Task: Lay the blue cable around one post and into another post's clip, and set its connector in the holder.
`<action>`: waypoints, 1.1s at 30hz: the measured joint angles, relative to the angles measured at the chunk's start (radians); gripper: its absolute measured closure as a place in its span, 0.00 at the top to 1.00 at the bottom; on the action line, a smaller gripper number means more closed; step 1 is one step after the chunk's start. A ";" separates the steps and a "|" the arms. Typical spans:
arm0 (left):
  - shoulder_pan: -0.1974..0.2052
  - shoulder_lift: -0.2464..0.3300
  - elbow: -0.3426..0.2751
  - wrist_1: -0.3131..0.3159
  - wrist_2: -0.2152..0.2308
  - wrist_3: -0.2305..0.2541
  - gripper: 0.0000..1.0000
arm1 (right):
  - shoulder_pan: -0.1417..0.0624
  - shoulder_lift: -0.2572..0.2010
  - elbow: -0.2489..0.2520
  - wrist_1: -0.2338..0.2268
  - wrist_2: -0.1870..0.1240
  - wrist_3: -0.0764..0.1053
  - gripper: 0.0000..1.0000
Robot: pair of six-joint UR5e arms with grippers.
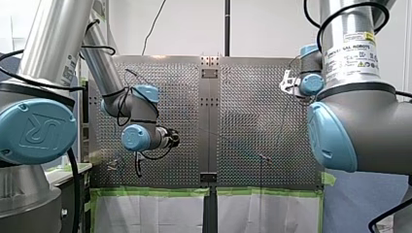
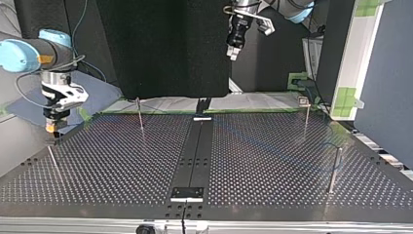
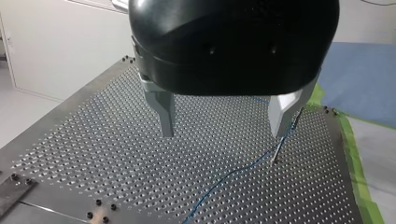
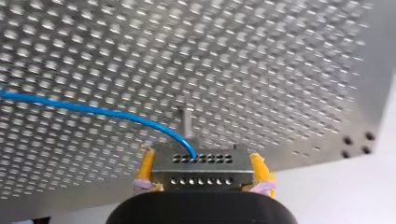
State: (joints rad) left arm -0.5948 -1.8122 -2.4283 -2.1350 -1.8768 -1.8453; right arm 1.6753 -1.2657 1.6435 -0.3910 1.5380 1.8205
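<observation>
Right fingers (image 4: 259, 169) pinch one connector (image 4: 203, 171) on one blue cable (image 4: 93, 110); left fingers (image 3: 163, 114) spread; four posts (image 2: 333, 170) stand.

Silver tubes and sky-blue joint caps (image 1: 36, 131) on my left arm (image 1: 46, 43) and my right arm (image 1: 362, 111), black cables (image 1: 74, 194) looping alongside. White, yellow-marked label (image 1: 351, 54) at one o'clock of the front view. Black domed housing (image 3: 233, 42), grey metal jaws on my left; yellow pads (image 4: 258, 169) on my right's.

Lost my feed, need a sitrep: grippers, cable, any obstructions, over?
Left gripper open, empty, above table. Right gripper shut on connector, blue cable trailing out. Cable meets a post by left gripper. Nothing seen blocking.
</observation>
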 joint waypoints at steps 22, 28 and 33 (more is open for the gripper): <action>0.015 0.000 -0.001 0.001 0.017 0.002 1.00 | -0.088 0.012 -0.027 0.076 -0.011 -0.054 0.00; 0.015 0.000 0.000 0.000 0.017 0.002 1.00 | -0.100 0.018 -0.036 0.082 -0.018 -0.062 0.00; 0.015 0.000 0.000 -0.001 0.017 0.003 1.00 | -0.121 0.048 -0.065 0.104 -0.050 -0.093 0.00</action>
State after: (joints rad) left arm -0.5800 -1.8122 -2.4288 -2.1355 -1.8599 -1.8423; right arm 1.5542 -1.2175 1.5786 -0.2873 1.4883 1.7278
